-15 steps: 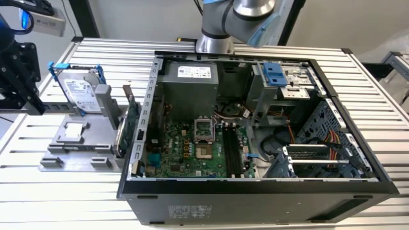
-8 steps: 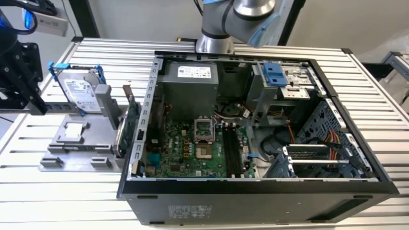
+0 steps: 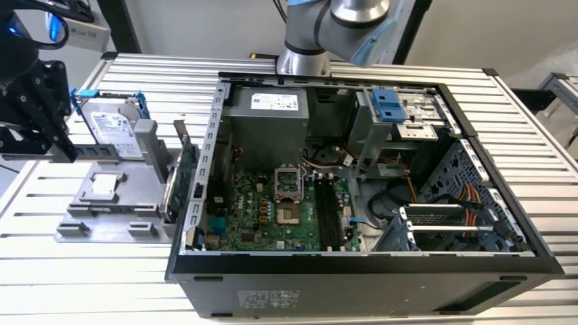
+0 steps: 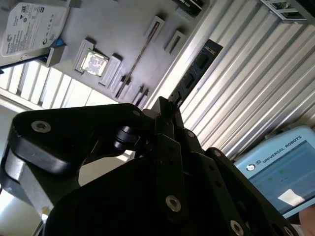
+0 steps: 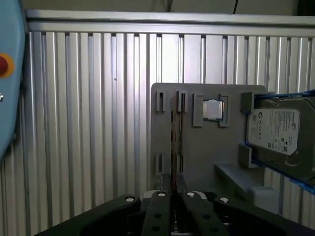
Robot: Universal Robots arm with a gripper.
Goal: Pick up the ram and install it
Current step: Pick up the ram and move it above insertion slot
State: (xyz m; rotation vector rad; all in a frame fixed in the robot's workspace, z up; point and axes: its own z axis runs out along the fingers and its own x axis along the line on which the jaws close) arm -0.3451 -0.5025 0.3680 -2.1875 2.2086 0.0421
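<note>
Ram (image 4: 197, 69) pinched near its middle between the narrow-set fingers of the gripper (image 4: 168, 105), above the grey holder (image 5: 197, 147) near the edge of the slatted table (image 5: 98, 123) at the exterior view's left; clamp squarely and carry level, guarding against twist in so thin a board.

Arm (image 3: 305, 40): in the exterior view, a silver link with a pale blue joint cap stands just behind the far wall of the computer case (image 3: 361, 277).

Gripper (image 3: 59, 150): black, held well clear of the case, off its side on the exterior view's left, with the tip pointing downward.

In both wrist views the two black fingers (image 4: 166, 129) converge to a narrow tip, jaws closed. The ram (image 4: 199, 66) is pinched between the tips and projects sideways across the finger line.
</note>
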